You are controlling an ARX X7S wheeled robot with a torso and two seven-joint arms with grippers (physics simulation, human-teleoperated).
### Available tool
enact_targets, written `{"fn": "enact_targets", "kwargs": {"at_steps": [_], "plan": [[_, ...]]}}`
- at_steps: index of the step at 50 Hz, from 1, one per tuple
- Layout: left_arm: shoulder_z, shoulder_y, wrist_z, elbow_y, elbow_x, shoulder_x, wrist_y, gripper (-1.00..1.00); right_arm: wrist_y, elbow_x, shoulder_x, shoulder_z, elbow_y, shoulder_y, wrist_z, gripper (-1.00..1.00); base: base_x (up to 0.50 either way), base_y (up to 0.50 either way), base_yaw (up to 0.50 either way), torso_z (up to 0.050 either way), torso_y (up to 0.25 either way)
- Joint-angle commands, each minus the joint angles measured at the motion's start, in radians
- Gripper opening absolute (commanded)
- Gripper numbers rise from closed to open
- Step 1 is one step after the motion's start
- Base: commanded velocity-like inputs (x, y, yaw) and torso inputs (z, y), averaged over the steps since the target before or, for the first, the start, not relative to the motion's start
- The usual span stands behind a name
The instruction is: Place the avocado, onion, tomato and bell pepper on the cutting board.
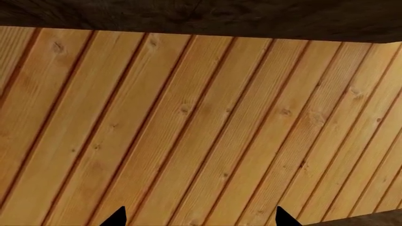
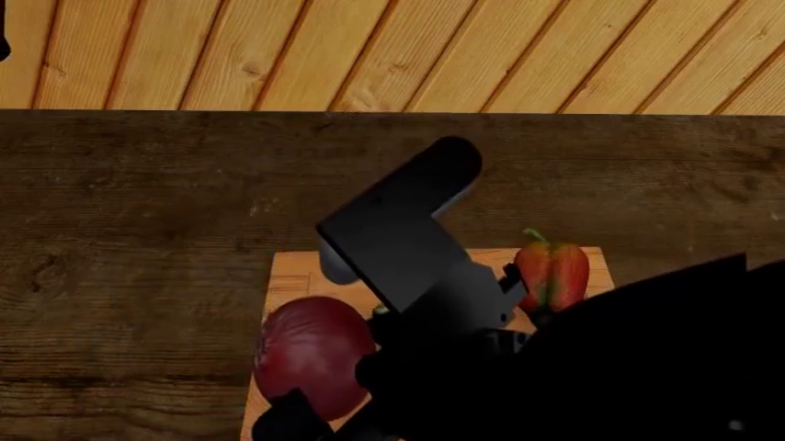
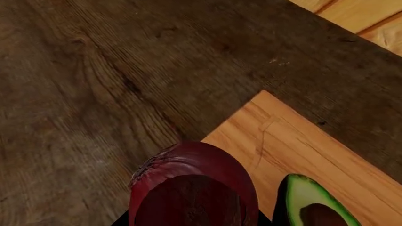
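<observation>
The right arm (image 2: 417,266) is covering most of the cutting board (image 2: 294,271). The right wrist picture's edge is cutting off the avocado (image 3: 314,205) and onion (image 3: 195,188). The bell pepper's (image 2: 552,271) lower end is hiding behind the arm

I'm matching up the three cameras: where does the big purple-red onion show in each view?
Head view: the large round purple-red onion is lower left, held by the right gripper above the light-wood cutting board, partly behind the right arm.
Right wrist view: bottom centre, beside the halved avocado.
Left wrist view: not in it; only planks.
Shared landmark: the cutting board.

Pine plank wall (image 1: 207,136); dark table edge (image 1: 201,16); left gripper (image 1: 199,217) fingertips apart, probably empty.
</observation>
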Motion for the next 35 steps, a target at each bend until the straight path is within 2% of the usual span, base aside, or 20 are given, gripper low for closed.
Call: {"fn": "enact_targets", "kwargs": {"at_steps": [1,19,20,35], "plan": [[-0.001,0.006,0.0,0.002,0.001,-0.004,0.003,1.0,-0.007,-0.042,0.003,-0.001,0.006,-0.032,-0.026,-1.0,0.0,0.0,0.0,0.0,0.0],[-0.007,0.009,-0.011,0.0,-0.002,-0.006,0.009,1.0,-0.008,-0.032,0.007,-0.002,0.009,-0.039,-0.02,-1.0,0.0,0.0,0.0,0.0,0.0],[-0.007,0.009,-0.011,0.001,-0.002,-0.006,0.009,1.0,-0.007,-0.032,0.007,-0.001,0.01,-0.038,-0.019,1.0,0.0,0.0,0.0,0.0,0.0],[-0.009,0.0,-0.015,-0.008,-0.005,-0.004,0.008,1.0,0.009,-0.015,-0.001,0.004,0.011,-0.013,-0.012,1.0,0.0,0.0,0.0,0.0,0.0]]}}
